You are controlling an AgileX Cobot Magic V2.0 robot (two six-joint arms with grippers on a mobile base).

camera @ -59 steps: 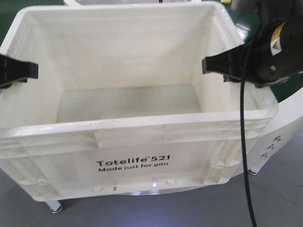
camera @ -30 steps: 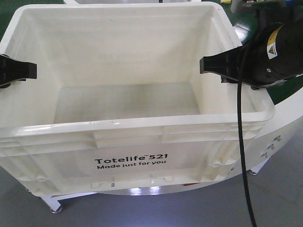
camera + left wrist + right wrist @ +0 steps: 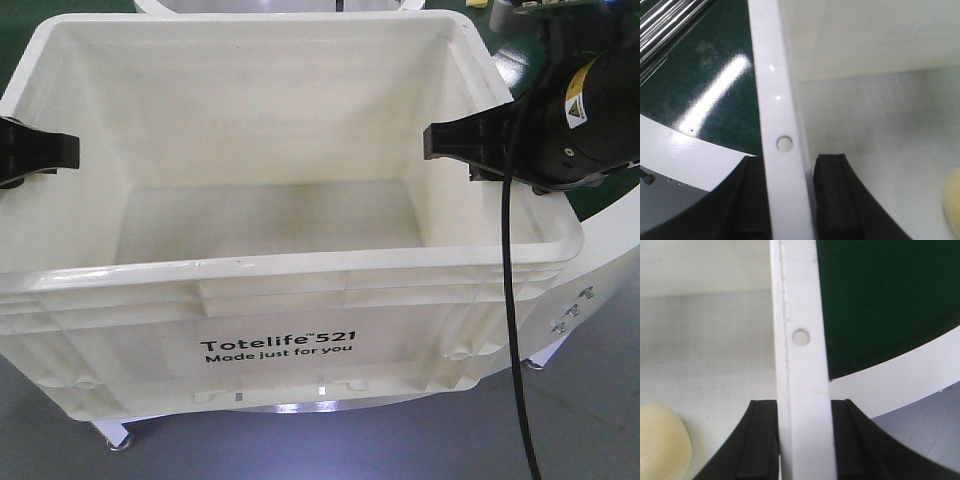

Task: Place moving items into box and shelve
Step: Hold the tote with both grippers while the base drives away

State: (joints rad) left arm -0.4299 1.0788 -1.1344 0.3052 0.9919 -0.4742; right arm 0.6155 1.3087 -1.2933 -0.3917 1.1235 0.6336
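A white Totelife 521 box (image 3: 300,262) fills the front view, open side up. My left gripper (image 3: 62,150) is shut on its left rim (image 3: 775,100), one black finger on each side of the wall. My right gripper (image 3: 440,140) is shut on the right rim (image 3: 800,300) in the same way. The left gripper also shows in the left wrist view (image 3: 790,167), and the right gripper in the right wrist view (image 3: 804,410). A pale cream item (image 3: 660,440) lies on the box floor; it also shows in the left wrist view (image 3: 952,200). The front wall hides it in the front view.
The box is over a curved white table rim (image 3: 600,250) with a dark green top (image 3: 890,295). A black cable (image 3: 510,300) hangs from the right arm past the box's right front corner. Grey floor lies below. Shiny metal bars (image 3: 665,20) are outside the left wall.
The box has shifted slightly in the front view, its far rim sitting a little lower in frame. Both grippers have kept their hold on the rims.
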